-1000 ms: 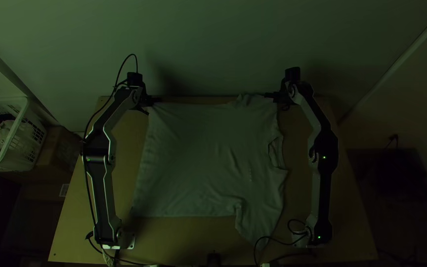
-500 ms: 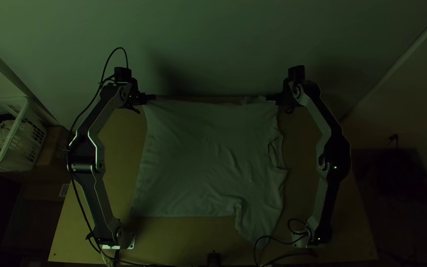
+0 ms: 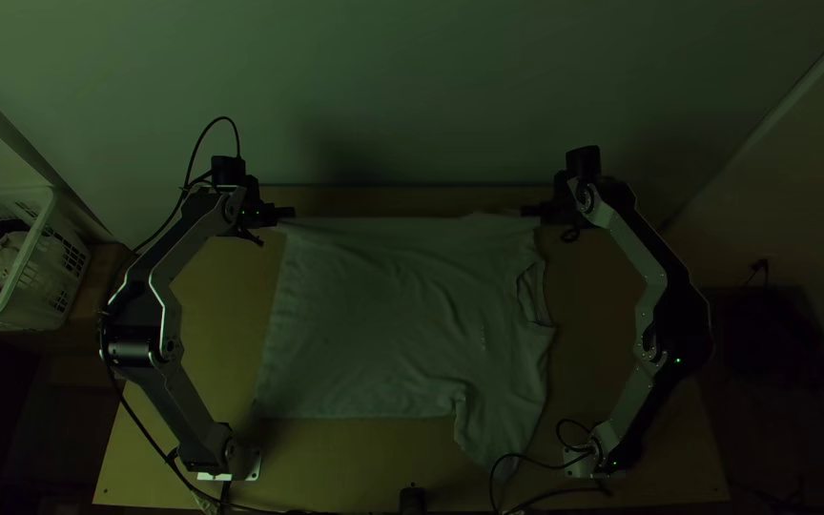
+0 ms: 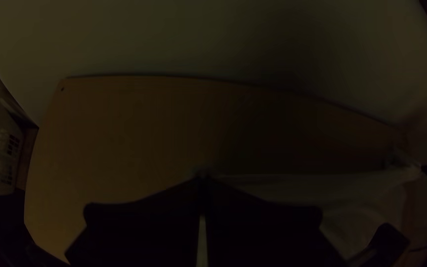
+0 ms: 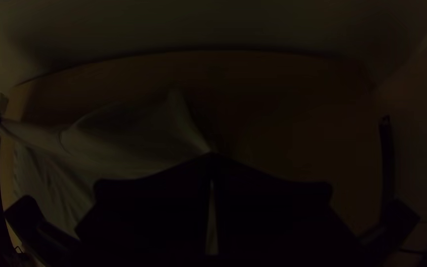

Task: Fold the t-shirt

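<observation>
T-shirt (image 3: 388,329): spread on counter (image 3: 216,334), hem end twd L arm, neck hole (image 3: 532,292) twd R arm; far edge drawn abt straight btwn both hands, creases below it.
L hand (image 3: 292,212): fingertips tog., nipping far hem corner; how much cloth's in there, can't tell, too dark.
R hand (image 3: 525,211): tips tog. too, on far sleeve end of shirt; exact grip hidden by the black fingers (image 5: 273,212).
Near sleeve (image 3: 500,441): pts twd near edge, tip by cable (image 3: 494,482).
Far sleeve: shape v. hard to make out nr R hand.
Basket (image 3: 38,234): off counter's L side, cut off by top view's edge; pale cloth (image 3: 7,256) inside, rest a dark blur.
</observation>
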Motion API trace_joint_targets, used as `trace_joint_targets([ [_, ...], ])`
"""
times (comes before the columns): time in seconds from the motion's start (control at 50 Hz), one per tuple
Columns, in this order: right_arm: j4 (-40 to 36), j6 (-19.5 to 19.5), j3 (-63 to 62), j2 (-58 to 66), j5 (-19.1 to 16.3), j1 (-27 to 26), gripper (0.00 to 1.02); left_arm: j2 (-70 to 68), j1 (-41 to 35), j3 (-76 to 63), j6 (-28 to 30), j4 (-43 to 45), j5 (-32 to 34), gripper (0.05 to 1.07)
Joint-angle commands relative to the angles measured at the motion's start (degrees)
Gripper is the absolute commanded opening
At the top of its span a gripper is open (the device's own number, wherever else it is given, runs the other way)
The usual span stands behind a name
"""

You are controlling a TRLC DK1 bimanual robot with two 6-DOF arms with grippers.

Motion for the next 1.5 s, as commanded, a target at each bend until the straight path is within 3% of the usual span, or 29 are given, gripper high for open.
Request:
trace_joint_targets([
  [0.0, 0.81, -0.95, -5.15, -4.48, 0.95, -0.02, 0.02, -4.19, 0.05, -4.67, 0.86, 1.32, -0.01, 0.08],
  [0.6, 6.69, -0.77, -30.02, -19.59, 0.95, 1.74, 0.02, -13.77, 0.4, -25.85, 1.47, 9.06, -0.01, 0.08],
  [0.88, 6.96, -0.51, -36.87, -21.62, 0.87, 2.01, 0.03, -14.56, -0.03, -29.1, 1.39, 10.9, -0.01, 0.08],
  [0.98, 6.96, -0.25, -38.1, -21.62, 0.87, 1.92, 0.25, -14.21, 0.05, -29.63, 1.47, 12.48, -0.01, 0.09],
  [1.06, 6.61, 0.11, -38.98, -21.79, 0.87, 1.92, 0.46, -14.21, 0.4, -30.77, 1.39, 14.15, 0.08, 0.33],
  [1.12, 6.08, 0.19, -39.42, -22.76, 0.87, 1.92, 0.54, -14.38, 0.4, -30.94, 1.65, 14.24, -0.01, 0.53],
  [1.26, 5.99, 0.28, -40.21, -27.06, 0.87, 1.92, 0.72, -16.32, 0.32, -30.77, 2.35, 12.66, 0.25, 0.79],
  [1.36, 5.99, 0.55, -40.21, -30.4, 0.87, 1.83, 0.81, -17.72, -0.03, -29.8, 2.7, 10.2, 2.27, 0.92],
  [1.48, 5.11, 1.78, -40.13, -34.62, 0.87, 2.01, 0.89, -19.83, -0.12, -29.36, 2.97, 8.26, 5.0, 0.93],
])
